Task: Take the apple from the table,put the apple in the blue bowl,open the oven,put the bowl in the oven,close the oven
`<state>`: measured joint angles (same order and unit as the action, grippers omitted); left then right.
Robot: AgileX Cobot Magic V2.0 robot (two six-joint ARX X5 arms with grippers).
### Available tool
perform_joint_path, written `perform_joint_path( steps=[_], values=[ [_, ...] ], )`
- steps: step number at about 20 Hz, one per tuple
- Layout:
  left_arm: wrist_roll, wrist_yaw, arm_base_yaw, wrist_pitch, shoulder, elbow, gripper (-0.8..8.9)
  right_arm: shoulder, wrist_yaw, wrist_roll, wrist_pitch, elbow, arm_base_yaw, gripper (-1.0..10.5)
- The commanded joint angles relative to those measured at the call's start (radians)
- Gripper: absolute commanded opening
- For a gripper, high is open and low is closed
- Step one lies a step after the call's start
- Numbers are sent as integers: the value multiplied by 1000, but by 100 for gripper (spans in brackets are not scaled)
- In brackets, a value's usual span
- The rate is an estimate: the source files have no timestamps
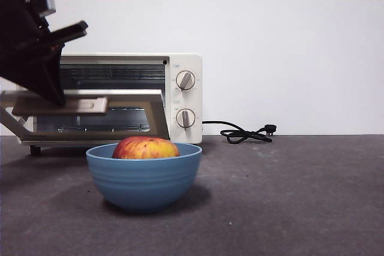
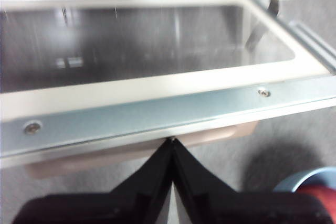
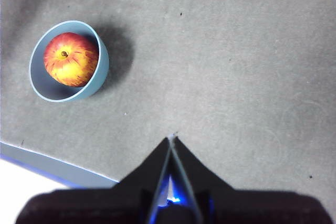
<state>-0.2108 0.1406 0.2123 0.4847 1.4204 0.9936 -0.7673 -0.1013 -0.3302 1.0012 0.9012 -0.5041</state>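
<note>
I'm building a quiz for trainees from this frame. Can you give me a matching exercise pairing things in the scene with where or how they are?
Things:
1. apple
2. oven door
3. left tool
4. right tool

States:
A. over bare table, jaws closed
B. swung partly down
C. at the tan door handle
D. inside the blue bowl

Pairs: 1-D, 2-B, 3-C, 4-A

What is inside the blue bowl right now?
The apple sits inside the blue bowl, stem side up, its top rising just above the rim. Nothing else shows in it; the bowl's floor beneath the apple is covered.
</note>
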Motion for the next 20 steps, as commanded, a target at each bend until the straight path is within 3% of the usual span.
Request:
perform_joint_path(
  steps=[1, 7, 13, 16, 20],
  values=[
    [-23, -20, 11, -68, 10, -56, -8, 0, 5, -11, -6, -11, 0, 1],
    [-41, -29, 34, -95, 10, -116, -8, -1, 16, -11, -6, -11, 0, 1],
    [-29, -29, 86, -31, -32, -116, -8, -3, 11, -12, -7, -11, 0, 1],
    [-14, -29, 120, 35, -124, -116, -8, -41, -60, -38, -44, -11, 0, 1],
    [12, -29, 150, 190, -299, -116, -8, -186, -216, -77, -188, -9, -1, 1]
  ],
)
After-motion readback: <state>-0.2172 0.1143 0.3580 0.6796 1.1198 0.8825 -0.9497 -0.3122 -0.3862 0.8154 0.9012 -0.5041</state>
